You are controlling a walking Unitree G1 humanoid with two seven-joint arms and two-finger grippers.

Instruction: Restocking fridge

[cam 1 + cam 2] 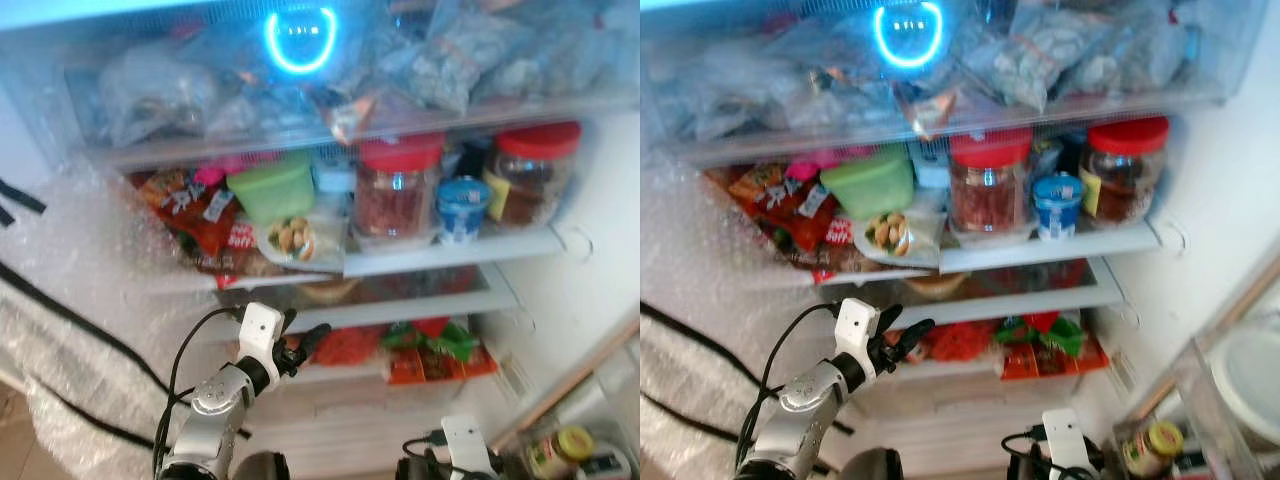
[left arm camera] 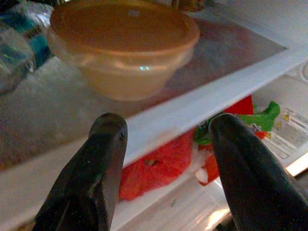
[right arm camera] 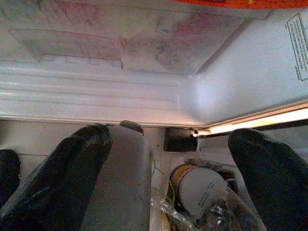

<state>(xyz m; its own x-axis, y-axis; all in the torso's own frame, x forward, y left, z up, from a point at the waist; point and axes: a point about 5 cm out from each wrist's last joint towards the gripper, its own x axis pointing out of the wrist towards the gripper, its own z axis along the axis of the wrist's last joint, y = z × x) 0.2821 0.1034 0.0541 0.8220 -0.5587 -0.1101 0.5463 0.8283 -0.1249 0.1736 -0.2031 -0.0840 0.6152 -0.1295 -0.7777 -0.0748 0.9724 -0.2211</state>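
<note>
The left gripper [image 1: 303, 340], fingers spread and empty, hovers at the white shelf edge [image 2: 192, 113] just before a lidded translucent orange plastic bowl [image 2: 124, 43].

The fridge shelf [image 1: 450, 248] carries 2 red-lidded jars [image 1: 398, 190], a blue tub [image 1: 462, 208] and snack packets [image 1: 200, 220].

A home kitchen — open fridge [image 1: 560, 240] stocked with jars [image 1: 398, 190] and leftovers.
</note>
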